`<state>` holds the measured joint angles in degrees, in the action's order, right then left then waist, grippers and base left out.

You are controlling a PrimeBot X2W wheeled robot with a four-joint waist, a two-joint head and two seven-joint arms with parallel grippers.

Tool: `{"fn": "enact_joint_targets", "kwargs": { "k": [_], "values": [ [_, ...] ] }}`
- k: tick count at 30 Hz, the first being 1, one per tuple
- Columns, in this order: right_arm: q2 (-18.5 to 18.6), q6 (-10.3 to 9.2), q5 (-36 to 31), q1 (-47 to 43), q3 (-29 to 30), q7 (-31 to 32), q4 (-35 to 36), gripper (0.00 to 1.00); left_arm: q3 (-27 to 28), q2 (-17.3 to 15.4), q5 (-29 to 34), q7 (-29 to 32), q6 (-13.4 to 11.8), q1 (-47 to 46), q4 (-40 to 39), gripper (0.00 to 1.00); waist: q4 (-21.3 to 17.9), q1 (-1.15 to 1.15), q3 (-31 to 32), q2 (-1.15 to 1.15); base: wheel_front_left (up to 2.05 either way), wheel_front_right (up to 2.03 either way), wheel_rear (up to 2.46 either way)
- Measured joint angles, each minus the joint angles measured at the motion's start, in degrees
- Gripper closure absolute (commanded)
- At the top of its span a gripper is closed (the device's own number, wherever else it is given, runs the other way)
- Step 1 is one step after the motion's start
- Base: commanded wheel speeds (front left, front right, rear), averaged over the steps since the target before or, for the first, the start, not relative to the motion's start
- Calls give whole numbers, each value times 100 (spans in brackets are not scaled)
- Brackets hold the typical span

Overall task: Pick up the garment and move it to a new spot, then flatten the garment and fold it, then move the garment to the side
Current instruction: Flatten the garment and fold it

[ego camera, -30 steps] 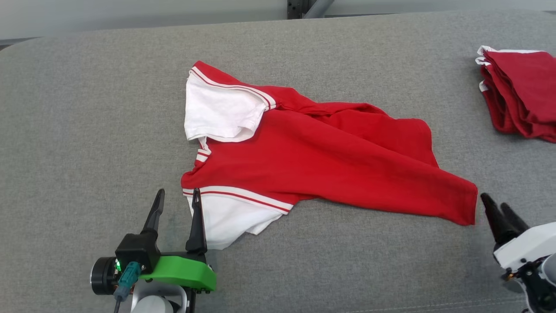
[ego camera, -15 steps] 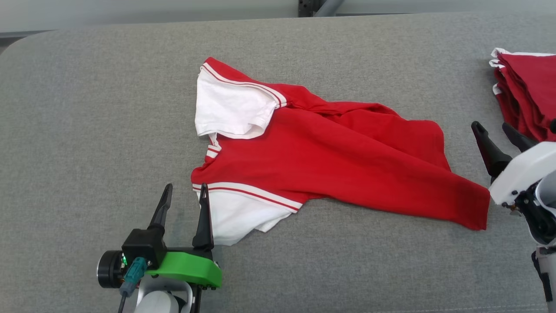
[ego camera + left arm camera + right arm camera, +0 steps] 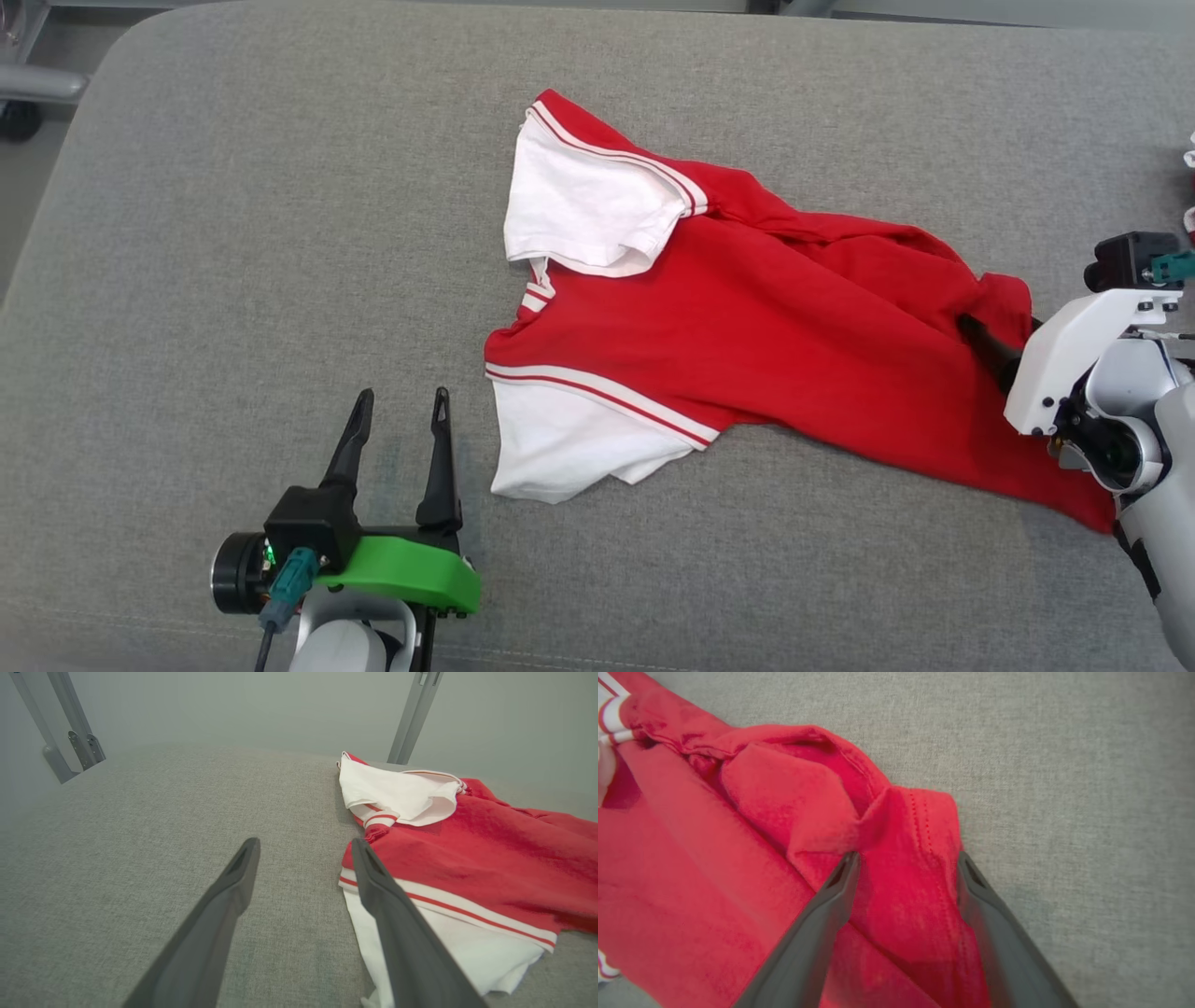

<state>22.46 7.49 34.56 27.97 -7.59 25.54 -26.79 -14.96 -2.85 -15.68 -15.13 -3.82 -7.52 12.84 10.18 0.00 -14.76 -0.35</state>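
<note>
The released right hand (image 3: 906, 858) straddles the bunched hem of the red-and-white cotton shirt (image 3: 747, 345); the left hand (image 3: 401, 403) is released too. Closing here may trap extra layers.

garment (image 3: 747, 355) corner hidden behind right arm (image 3: 1153, 467), right claw (image 3: 908, 859) fingers cropped below

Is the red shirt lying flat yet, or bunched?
Bunched: the shirt has a rumpled hem corner and a white sleeve folded over its body.
</note>
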Motion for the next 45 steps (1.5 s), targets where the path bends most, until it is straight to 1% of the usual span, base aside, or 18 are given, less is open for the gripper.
{"fn": "enact_joint_targets", "kwargs": {
  "k": [4, 5, 6, 8, 9, 15, 20, 29, 38, 40, 41, 44, 45],
  "values": [
    [91, 0, 76, 250, -275, -93, -474, 0, -31, 0, 0, 0, 1, -37, -2, 0, 89, 0, -68, 0, 0, 0, 0],
    [110, 0, 76, 335, -326, -111, -580, 24, -34, 0, 0, 0, 1, -55, -4, 0, 108, 0, -86, 0, 0, 0, 0],
    [115, 0, 75, 417, -376, -164, -701, 62, -40, 0, 0, 0, 1, -64, -5, 0, 125, 0, -104, 0, 0, 0, 0],
    [137, 0, 51, 580, -483, -263, -929, 89, -44, 0, 0, 0, 1, -73, -2, 0, 158, 0, -139, 0, 0, 0, 0],
    [146, 0, 35, 663, -528, -314, -1051, 100, -46, 0, 0, 0, 2, -76, -1, 0, 174, 0, -155, 0, 0, 0, 0],
    [129, 8, -98, 1132, -676, -855, -1673, 100, -38, 0, 3, 0, 3, -128, -3, 0, 256, 0, -226, 0, 0, 0, 0],
    [181, 5, -279, 1617, -740, -1329, -1987, 100, -19, 0, 20, 0, 2, -131, -64, 0, 273, 0, -232, 0, 0, 0, 0],
    [248, 5, -730, 2568, -684, -2049, -2687, 100, -55, 0, 22, 0, 3, -144, -112, 0, 363, 0, -292, 0, 0, 0, 0],
    [205, 5, -1339, 3298, -311, -2597, -3841, 100, -148, 0, 22, 0, 11, -194, -78, 0, 587, 0, -396, 0, 0, 0, 0],
    [210, 5, -1469, 3424, -176, -2810, -4094, 100, -164, -1, 22, 0, 11, -196, -70, 0, 633, 0, -418, 0, 0, 0, 0],
    [232, 5, -1618, 3558, -19, -3077, -4306, 100, -171, 0, 26, 0, 11, -199, -62, 0, 668, 0, -438, 0, 0, 0, 0],
    [200, 5, -1763, 3702, 232, -3320, -4500, 100, -180, -1, 67, 0, 25, -200, -30, 0, 688, 0, -452, 0, 0, 0, 0],
    [162, 5, -1798, 3718, 304, -3384, -4542, 96, -182, 0, 71, 0, 27, -200, -24, 0, 682, 0, -451, 0, 0, 0, 0]
  ]
}}
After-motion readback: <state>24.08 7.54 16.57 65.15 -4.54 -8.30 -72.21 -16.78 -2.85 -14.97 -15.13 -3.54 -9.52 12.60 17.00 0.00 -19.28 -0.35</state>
